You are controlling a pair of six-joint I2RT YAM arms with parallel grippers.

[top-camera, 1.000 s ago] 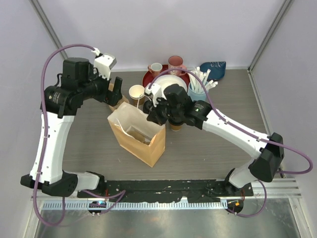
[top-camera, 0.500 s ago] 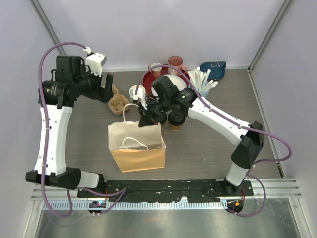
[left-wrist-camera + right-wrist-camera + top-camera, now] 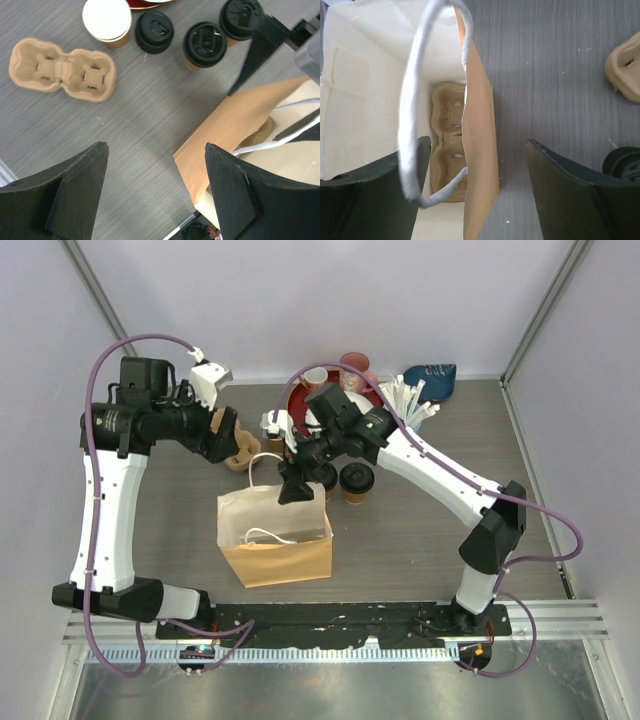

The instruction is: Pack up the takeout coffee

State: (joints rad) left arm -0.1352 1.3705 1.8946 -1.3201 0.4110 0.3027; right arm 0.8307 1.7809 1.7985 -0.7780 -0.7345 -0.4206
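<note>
The jaws of the right gripper (image 3: 477, 145) are standing wide apart and are holding nothing. The brown wall of the paper bag (image 3: 481, 200) is running between them, and as far as I can see it is apart from both fingers. The bag's white handle (image 3: 412, 125) is looping at the left of that frame. A cardboard carrier (image 3: 446, 150) is lying at the bottom of the bag.

The left gripper (image 3: 156, 147) is also standing with jaws apart and empty, above the bare table (image 3: 140, 115). A second carrier (image 3: 62, 70) is lying in the upper left of its frame.

The takeout coffee (image 3: 355, 480) is standing on the table, outside the bag. There are 2 lidded cups (image 3: 205, 44) and a loose black lid along the top of the left wrist frame and 1 open cup (image 3: 106, 20) beside them.

I am judging the cups as light, with soft paper walls that crush easily and smooth lids that can pop off. The best hold is probably around the paper wall just under the lid, gentle and upright.
</note>
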